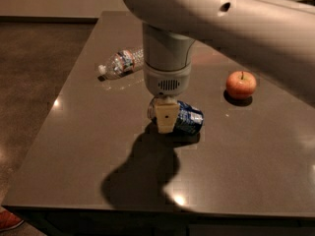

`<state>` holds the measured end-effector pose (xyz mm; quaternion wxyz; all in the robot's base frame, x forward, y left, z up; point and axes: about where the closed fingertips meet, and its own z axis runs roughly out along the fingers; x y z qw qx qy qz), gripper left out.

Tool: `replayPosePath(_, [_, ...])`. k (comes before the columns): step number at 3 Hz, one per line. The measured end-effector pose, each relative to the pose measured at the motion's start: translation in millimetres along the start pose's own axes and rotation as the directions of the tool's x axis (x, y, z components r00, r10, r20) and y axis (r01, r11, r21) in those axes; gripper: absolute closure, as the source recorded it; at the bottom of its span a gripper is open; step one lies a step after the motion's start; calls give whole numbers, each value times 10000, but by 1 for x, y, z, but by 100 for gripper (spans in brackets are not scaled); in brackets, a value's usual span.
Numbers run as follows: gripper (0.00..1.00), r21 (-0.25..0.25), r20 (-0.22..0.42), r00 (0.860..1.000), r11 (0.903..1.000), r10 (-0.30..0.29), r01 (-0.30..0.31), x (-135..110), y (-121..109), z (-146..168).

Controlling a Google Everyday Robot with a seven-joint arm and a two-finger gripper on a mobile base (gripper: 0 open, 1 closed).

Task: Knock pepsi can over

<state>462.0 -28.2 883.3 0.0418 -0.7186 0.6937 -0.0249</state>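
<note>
Camera view gave me the can [190,119] lying on its side near the middle of the surface [74,146], well apart from every edge. By my reading the knock-over was as good as done. The can was no longer upright, and nothing was propping it at a tilt. What was left, as I judged it, was only to lift the claw [166,124] clear without rolling the can toward an edge.

The claw hung straight down from the arm [221,18] at the can's left end, just in front of it and close enough that I took them to be touching. Whether the claw was spread or pressed together I could not tell, since only its near face showed.

The can itself was dark blue with lighter markings on its side. Its length ran roughly left to right, and a pale silver end peeked out behind the claw. It looked undented from where I sat.

A clear bottle [120,63] lay on its side toward the far left corner, and an apple [241,84] sat toward the right edge, both well apart from the can.
</note>
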Motion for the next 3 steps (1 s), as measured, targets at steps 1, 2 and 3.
replayPosePath(1, [6,-138,-125,9998,9998,-171,169,-2,-1,7])
replayPosePath(2, [0,-287,-170,9994,9991,-313,308,-4,0,13])
replayPosePath(3, [0,-286,-170,9994,9991,-313,308,-4,0,13])
